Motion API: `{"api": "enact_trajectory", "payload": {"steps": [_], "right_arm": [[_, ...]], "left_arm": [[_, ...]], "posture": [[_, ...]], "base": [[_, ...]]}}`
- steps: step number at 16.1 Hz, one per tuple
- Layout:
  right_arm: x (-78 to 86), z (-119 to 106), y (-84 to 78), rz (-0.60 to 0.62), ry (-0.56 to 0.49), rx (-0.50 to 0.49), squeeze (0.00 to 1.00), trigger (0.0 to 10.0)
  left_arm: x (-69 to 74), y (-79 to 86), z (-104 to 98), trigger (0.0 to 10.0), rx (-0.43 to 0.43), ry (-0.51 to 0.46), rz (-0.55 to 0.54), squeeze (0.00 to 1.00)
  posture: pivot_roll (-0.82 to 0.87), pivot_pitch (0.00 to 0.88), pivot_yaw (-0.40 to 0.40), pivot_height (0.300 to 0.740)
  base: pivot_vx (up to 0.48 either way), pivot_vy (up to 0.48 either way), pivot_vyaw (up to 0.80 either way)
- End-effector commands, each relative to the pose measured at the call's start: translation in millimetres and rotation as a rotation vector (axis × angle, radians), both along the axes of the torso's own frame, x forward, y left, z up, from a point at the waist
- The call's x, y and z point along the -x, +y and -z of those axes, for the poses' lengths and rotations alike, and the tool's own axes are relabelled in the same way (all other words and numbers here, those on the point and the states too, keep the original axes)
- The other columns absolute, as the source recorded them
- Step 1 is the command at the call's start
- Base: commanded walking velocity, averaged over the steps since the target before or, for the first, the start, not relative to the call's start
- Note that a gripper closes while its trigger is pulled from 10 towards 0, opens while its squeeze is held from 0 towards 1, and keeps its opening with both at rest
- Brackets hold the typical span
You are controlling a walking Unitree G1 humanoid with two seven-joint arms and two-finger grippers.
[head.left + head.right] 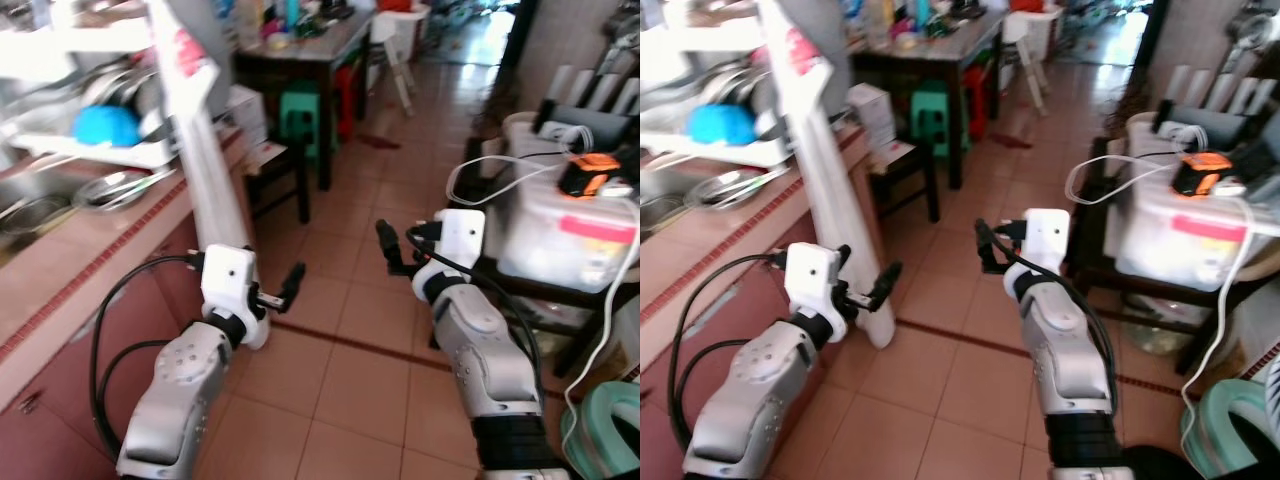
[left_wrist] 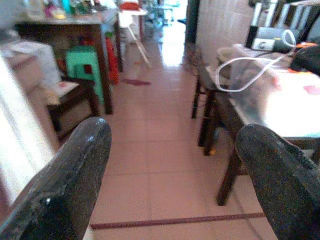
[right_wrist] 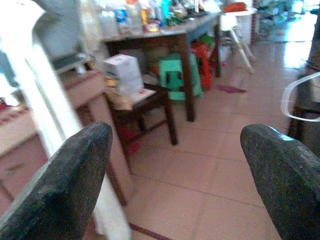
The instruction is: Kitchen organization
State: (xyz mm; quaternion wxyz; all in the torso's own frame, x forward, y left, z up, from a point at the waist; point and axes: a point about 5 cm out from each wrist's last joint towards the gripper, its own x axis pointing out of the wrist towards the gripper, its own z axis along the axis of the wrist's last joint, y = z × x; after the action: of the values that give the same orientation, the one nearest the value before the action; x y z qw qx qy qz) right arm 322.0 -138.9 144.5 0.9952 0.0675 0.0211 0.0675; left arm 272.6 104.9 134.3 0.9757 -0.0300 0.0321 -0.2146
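**Both arms raised, nothing in hand**

Left gripper [image 1: 285,290] and right gripper [image 1: 392,250] held forward over the tiled floor [image 1: 350,380], fingers spread wide, empty (carried clear, probably, for walking). Dishes to sort, a blue bowl [image 1: 105,125] among them, on the counter [image 1: 60,270] at left. Rack contents overexposed, hard to name.

Both arms raised forward; left end effector [image 1: 290,283] and right end effector [image 1: 388,247] spread, empty.
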Motion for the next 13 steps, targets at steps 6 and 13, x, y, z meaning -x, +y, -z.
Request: {"api": "enact_trajectory", "payload": {"steps": [6,13], "right_arm": [[-1.9,-2.1,4.0,-0.009,-0.014,-0.001,0.00,10.0],[-1.3,-1.0,4.9,-0.014,-0.012,0.003,0.00,10.0]], "left_arm": [[-1.0,4.0,-3.0,10.0,-0.017,-0.016,0.003,0.00],[-1.0,3.4,-3.2,10.0,-0.010,-0.016,0.003,0.00]], "posture": [[0.04,0.004,0.025,0.740],[0.04,0.006,0.023,0.740]], "base": [[0.480,0.000,0.00],[0.480,0.000,0.00]]}}
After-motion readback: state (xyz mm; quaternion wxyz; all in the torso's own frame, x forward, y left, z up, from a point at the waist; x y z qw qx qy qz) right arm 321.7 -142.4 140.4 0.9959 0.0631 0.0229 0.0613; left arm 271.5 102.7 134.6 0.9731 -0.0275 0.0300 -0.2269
